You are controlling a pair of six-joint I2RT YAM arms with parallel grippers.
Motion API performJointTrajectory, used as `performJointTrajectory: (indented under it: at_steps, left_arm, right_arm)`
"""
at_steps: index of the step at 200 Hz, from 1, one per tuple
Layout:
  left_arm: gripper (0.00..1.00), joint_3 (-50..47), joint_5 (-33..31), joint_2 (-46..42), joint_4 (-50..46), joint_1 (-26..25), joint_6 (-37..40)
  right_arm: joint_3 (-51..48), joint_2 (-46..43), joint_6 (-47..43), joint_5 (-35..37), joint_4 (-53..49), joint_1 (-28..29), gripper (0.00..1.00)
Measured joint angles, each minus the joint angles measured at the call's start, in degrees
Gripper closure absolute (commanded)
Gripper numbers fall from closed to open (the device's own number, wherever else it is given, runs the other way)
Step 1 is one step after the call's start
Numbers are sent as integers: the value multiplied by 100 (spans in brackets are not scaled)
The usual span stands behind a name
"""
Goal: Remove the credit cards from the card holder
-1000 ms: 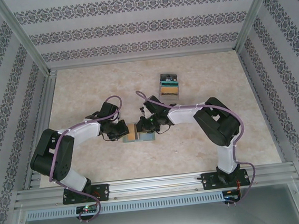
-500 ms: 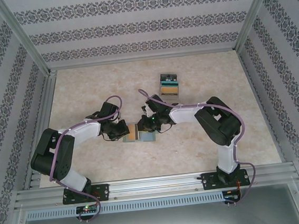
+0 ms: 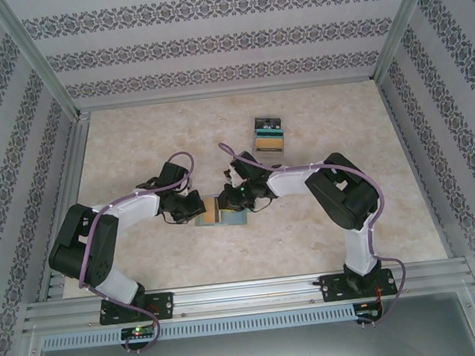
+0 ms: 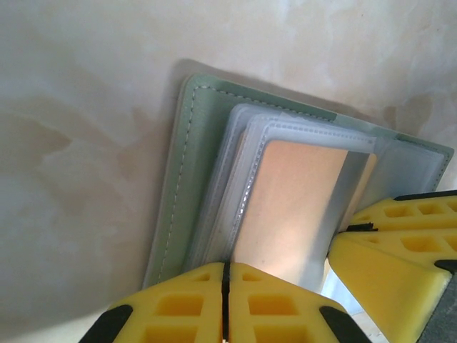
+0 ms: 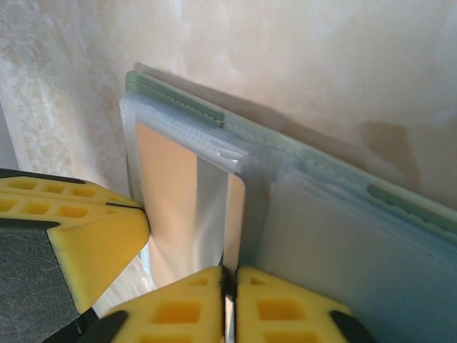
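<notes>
Green card holder [image 4: 178,179] lies open mid-surface [image 3: 134,154]; left end effector [image 4: 225,304], closed together, sits at its edge; right end effector [image 5: 228,300] clamps the clear sleeve [image 4: 246,153] over a tan credit card [image 4: 293,200].

Front: card holder [image 3: 224,215]; behind it, to R: card pile [image 3: 268,135].
</notes>
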Motion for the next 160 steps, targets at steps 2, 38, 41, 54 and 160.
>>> performJointTrajectory:
  at_steps: [2,38,41,54,160]
  left_arm:
    - [91,0,0,0,0,0,0]
    - [96,0,-2,-2,-9,2,-2]
    - [96,0,-4,-7,-9,4,-7]
    - [97,0,-9,-11,-13,7,-2]
    - [99,-4,-17,-11,-9,7,-4]
  right_arm:
    - [0,0,2,0,0,-2,94]
    - [-4,-2,70,2,-2,-2,100]
    - [-4,-2,70,2,-2,-4,100]
    - [-48,-15,70,-4,42,-22,100]
    - [-369,-188,133,-140,374,-109,87]
